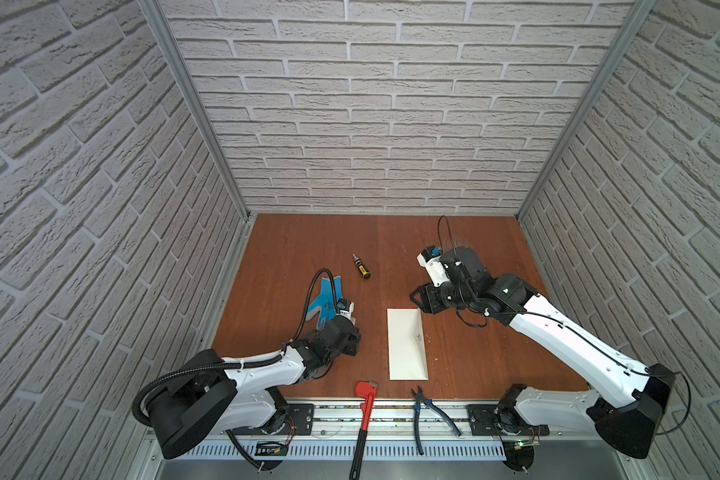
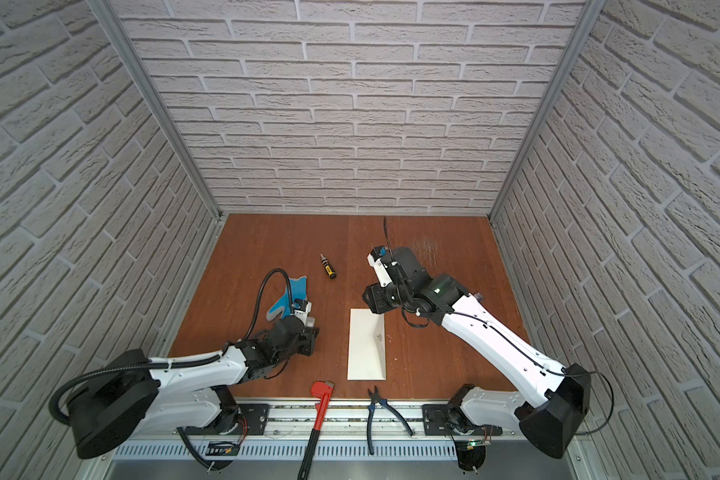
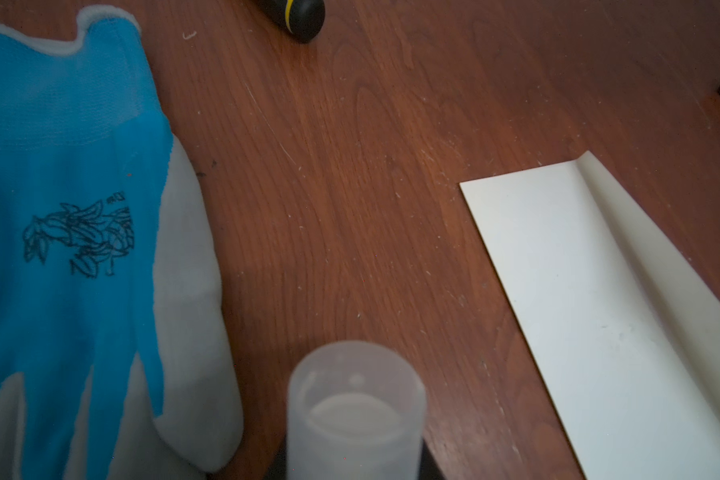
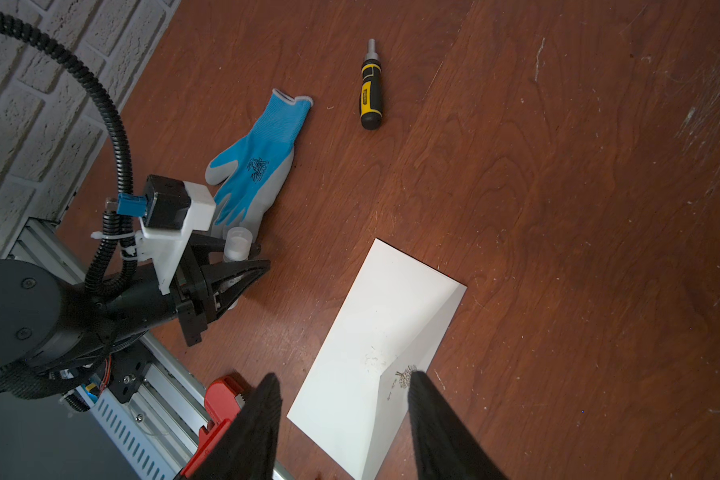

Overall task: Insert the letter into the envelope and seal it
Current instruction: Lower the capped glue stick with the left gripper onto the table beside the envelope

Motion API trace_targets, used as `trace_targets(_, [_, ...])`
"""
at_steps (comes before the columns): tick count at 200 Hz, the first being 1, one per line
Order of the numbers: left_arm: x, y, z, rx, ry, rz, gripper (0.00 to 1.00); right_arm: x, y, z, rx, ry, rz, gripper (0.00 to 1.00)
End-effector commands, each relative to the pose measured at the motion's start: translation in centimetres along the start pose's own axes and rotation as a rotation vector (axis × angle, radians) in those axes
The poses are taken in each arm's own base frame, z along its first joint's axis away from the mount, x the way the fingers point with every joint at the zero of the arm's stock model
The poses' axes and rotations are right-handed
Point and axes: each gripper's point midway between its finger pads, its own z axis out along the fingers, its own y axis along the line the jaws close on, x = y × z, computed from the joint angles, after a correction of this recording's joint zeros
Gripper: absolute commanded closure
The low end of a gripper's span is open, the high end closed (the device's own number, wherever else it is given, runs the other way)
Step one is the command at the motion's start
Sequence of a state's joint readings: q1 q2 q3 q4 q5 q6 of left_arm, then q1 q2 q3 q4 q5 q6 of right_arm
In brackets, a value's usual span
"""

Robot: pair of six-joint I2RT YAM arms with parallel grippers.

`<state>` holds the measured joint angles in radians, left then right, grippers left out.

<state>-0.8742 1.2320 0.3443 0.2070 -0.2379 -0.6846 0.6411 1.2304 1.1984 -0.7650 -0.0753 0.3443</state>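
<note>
The cream-white envelope [image 1: 406, 345] [image 2: 366, 345] lies flat on the wooden table, long side running front to back. Its triangular flap is folded over along the right long edge and stands slightly raised [image 3: 578, 299] [image 4: 375, 332]. The letter shows in no view. My right gripper [image 1: 416, 301] [image 2: 368, 297] hovers open above the envelope's far end, nothing between its black fingers [image 4: 344, 415]. My left gripper [image 1: 352, 328] [image 2: 310, 328] stands left of the envelope beside the glove, shut on a small translucent tube [image 3: 356, 411] [image 4: 237, 245].
A blue and grey glove [image 1: 327, 299] [image 3: 67, 208] lies left of the middle. A yellow-black screwdriver [image 1: 361, 266] [image 4: 371, 91] is farther back. A red pipe wrench [image 1: 364, 415] and blue-handled pliers [image 1: 427, 411] rest across the table's front edge.
</note>
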Motion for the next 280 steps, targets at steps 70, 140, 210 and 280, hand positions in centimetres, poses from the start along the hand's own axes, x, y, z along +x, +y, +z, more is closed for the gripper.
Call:
trace_targets(70, [1.0, -0.2, 1.7, -0.092, 0.047, -0.056, 1.0, -0.2, -0.9, -0.6, 0.037, -0.032, -0.001, 0.48])
trace_targets(140, [2.1, 0.1, 1.9, -0.151, 0.08, -0.061, 0.79, 0.3, -1.6, -0.9, 0.067, -0.036, -0.023, 0.48])
trace_targets(210, [1.7, -0.1, 1.3, -0.152, 0.082, -0.06, 0.62, -0.1, -2.3, -1.4, 0.087, -0.056, -0.016, 0.48])
trace_targets(280, [0.0, -1.4, 0.9, -0.103, 0.045, -0.068, 0.53, -0.2, -2.7, -1.9, 0.096, -0.066, -0.011, 0.48])
